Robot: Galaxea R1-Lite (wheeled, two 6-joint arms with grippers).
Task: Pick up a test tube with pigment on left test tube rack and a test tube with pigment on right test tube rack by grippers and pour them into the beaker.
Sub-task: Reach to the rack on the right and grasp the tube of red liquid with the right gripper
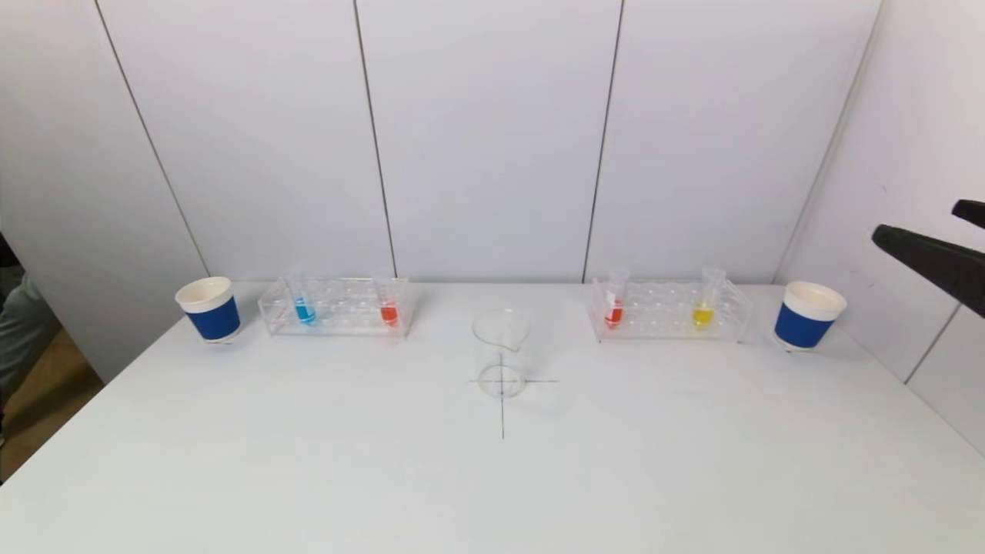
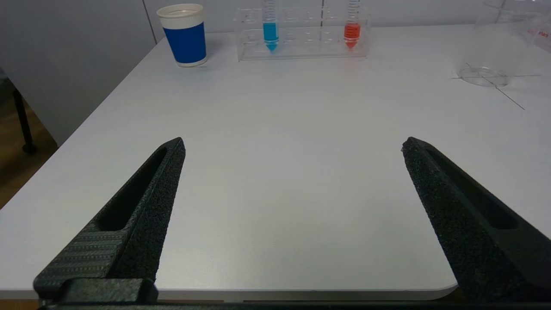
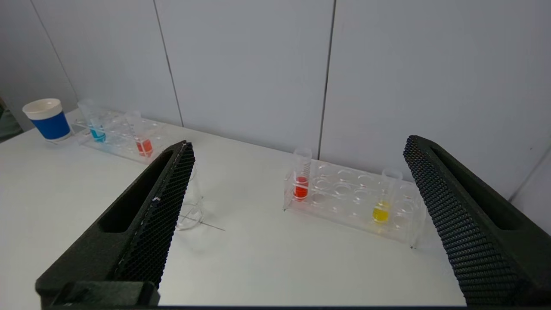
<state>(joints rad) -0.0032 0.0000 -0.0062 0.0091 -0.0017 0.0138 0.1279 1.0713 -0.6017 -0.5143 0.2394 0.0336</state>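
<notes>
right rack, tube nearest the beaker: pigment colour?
Red, in the right rack; clearest in the right wrist view.

Bench (image 1: 308, 462): smooth matt white. Racks (image 1: 336, 308), beaker (image 1: 501, 354): clear glossy plastic or glass, cannot tell which. Cups (image 1: 209, 308): paper-like, blue sleeve. Left pincer (image 2: 292, 146), right pincer (image 3: 299, 148): rough black textured plastic.

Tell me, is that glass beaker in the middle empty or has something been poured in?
Empty. The beaker looks clear right through, with the cross marked on the table visible through its base and no colour inside.
</notes>
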